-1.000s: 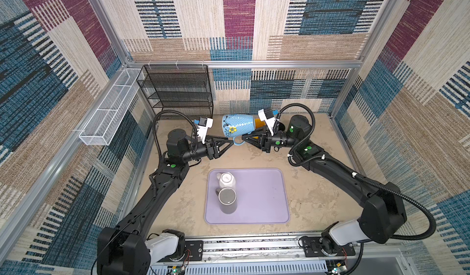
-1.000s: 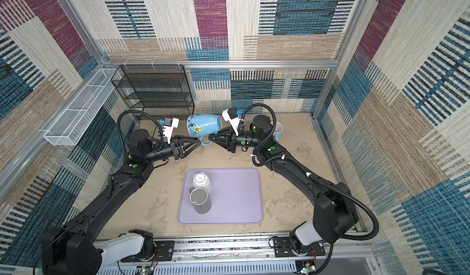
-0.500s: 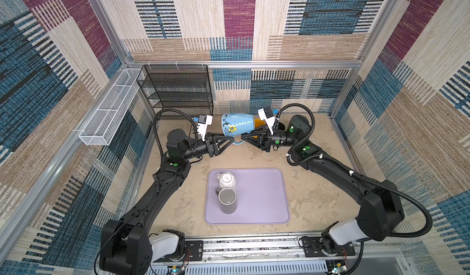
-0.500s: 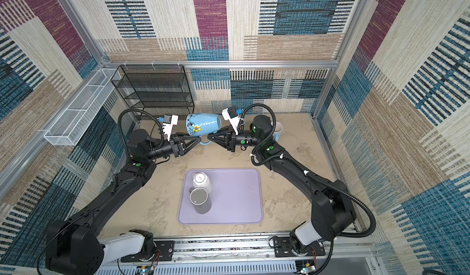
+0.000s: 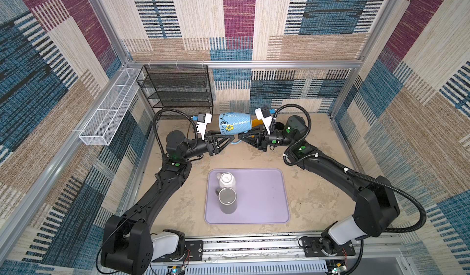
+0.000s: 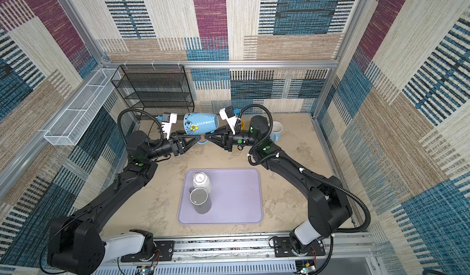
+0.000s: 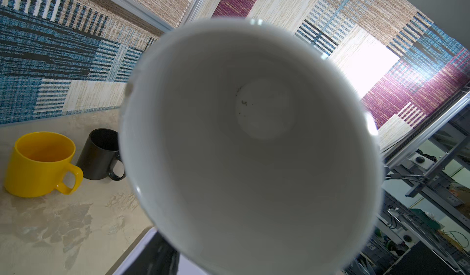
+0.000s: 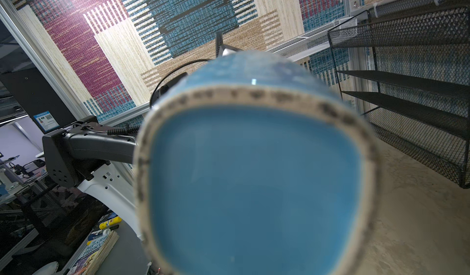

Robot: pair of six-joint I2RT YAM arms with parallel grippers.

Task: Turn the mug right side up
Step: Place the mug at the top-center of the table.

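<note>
Mug [image 5: 235, 123] sideways midair, rim twd L gripper [image 5: 229, 140]

Mug [image 5: 235, 123] sideways in the air behind tray [image 5: 259, 197], two cups [image 5: 227, 200] on tray's left side, rack [image 5: 178, 93] behind left, basket [image 5: 106, 118] far left

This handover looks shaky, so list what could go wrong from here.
1. The mug hangs sideways in the air, the right claw shut at its handle alone: it could swing or slip.
2. The left claw sits nearly tip to tip with the right: they could bump.
3. If dropped, it could hit the yellow mug nearby.
</note>
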